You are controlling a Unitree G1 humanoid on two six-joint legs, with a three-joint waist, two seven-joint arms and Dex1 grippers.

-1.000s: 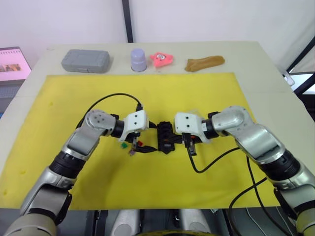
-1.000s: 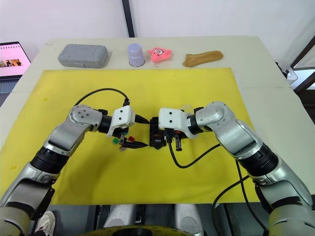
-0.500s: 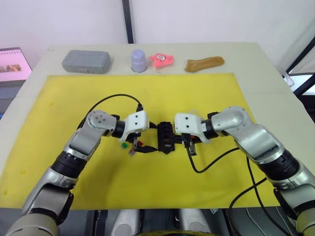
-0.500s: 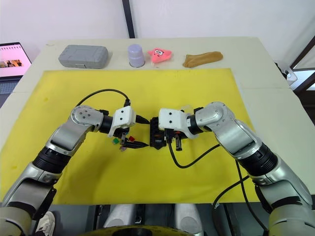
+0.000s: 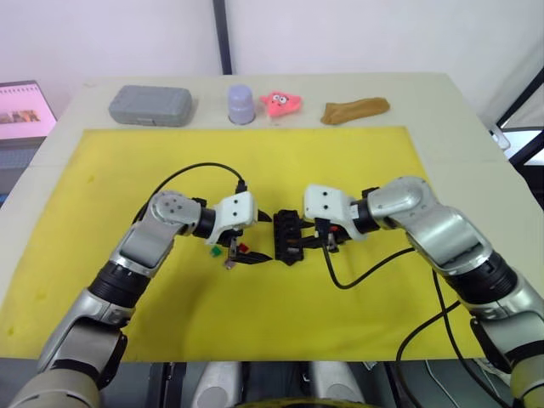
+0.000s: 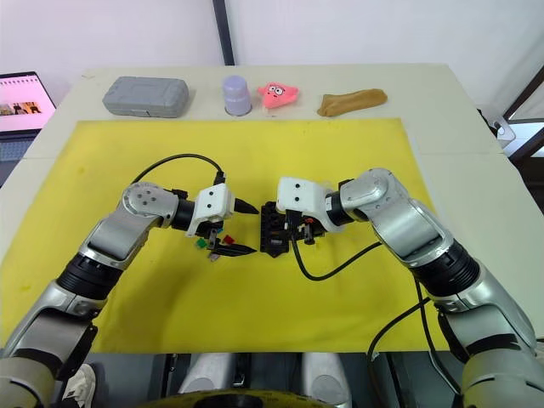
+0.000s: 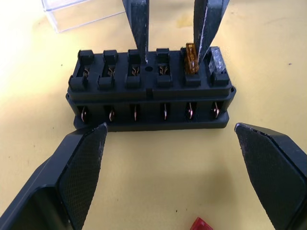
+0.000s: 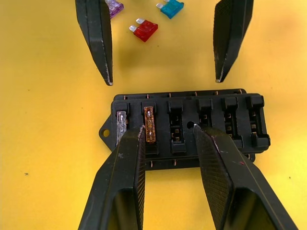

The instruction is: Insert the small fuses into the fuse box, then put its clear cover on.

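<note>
Writing: we can read no brand, label or lettering on any item.
Left gripper (image 5: 256, 239): we see its fingers spread wide and holding nothing, tips just left of the fuse box.
Loose fuses: red (image 8: 145, 30), teal (image 8: 171, 8) and purplish (image 8: 114, 6) pieces lie on the yellow mat (image 5: 127, 170) beside the left gripper, apart from the box.
Fuse box (image 8: 187, 123): a black block at mid-mat between the two grippers, with one row of six slots; we count a grey fuse (image 8: 122, 125) in the end slot and an amber fuse (image 8: 150, 124) next to it.
Right gripper (image 8: 165, 134): its fingers stand narrowly parted over the box's row, gripping nothing.
Clear cover (image 7: 79, 12): it lies on the mat to the right of the box.
</note>
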